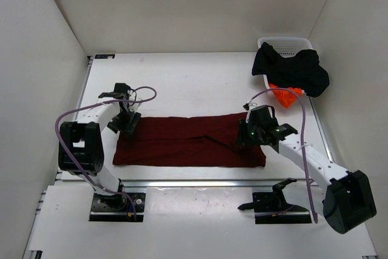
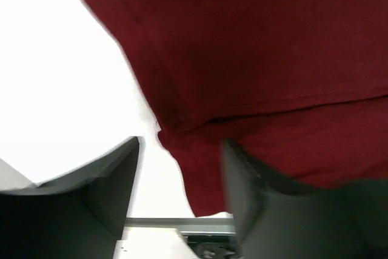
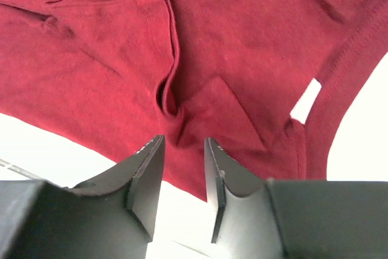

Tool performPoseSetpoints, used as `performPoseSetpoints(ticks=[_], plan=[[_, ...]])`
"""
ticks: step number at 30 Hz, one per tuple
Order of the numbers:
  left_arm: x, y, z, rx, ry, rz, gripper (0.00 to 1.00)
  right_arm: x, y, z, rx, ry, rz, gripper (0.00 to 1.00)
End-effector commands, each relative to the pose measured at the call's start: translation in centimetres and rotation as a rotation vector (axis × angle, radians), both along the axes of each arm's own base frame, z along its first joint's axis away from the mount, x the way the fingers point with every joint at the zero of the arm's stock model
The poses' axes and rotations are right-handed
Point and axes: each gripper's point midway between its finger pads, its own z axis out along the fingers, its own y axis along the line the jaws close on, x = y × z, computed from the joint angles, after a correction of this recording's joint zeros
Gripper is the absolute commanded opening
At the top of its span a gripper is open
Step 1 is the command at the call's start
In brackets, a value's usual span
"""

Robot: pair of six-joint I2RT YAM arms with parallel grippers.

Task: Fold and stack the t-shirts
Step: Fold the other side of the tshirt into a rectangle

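- Right hand (image 3: 183, 144): the two fingers stand a narrow gap apart with nothing between them. It hangs low over the right end of the maroon t-shirt (image 1: 188, 141), with a raised crease and a stitched hem just ahead of the tips.
- Left hand (image 2: 182, 150): the fingers stand wide and clamp nothing. The shirt's left edge runs under the gap, so one finger is over cloth and the other over bare counter (image 1: 182, 83).
- Maroon t-shirt: it lies flat as a long band parallel to the counter's near edge, reaching from one hand to the other. There is some wrinkling at its right end.
- Black t-shirt (image 1: 294, 68): it is draped unfolded over the white basket (image 1: 285, 43) in the counter's far right corner.
- Orange t-shirt (image 1: 285, 94): it is bunched just beside the basket's near side, partly under the black one.
- Step in hand, as judged: the lengthwise fold of the first shirt appears laid. The crosswise fold is not yet made and no stack is begun.
- Next move, as judged: one hand must close on all the layers at one end of the band. It then carries that end over to the other, edges matched. Catching only the top layer would open the fold.
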Motion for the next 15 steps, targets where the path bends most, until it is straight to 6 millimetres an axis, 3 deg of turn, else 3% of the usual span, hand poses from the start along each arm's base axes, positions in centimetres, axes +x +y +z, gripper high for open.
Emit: performPoseSetpoints(ticks=[1,5,7,10,15], plan=[[0.4,0.9,2.2,0.042,-0.092,0.017,0.72,-0.6,-0.4,1.5,0.031,-0.027,-0.033,0.30],[1.3,1.1,4.9,0.056,-0.234,0.008,0.88,2.8,1.0,5.0,0.085,-0.177,-0.040,0.38],[1.5,1.4,5.6,0.068,-0.285,0.006,0.90,3.8,2.3,5.0,0.086,-0.183,0.002,0.40],[1.0,1.2,5.6,0.071,-0.278,0.004,0.92,6.3,4.6,3.8,0.061,-0.148,0.082,0.46],[-0.1,1.9,4.8,0.068,-0.239,0.054,0.91,8.2,5.7,1.2,-0.019,-0.087,0.171,0.47]])
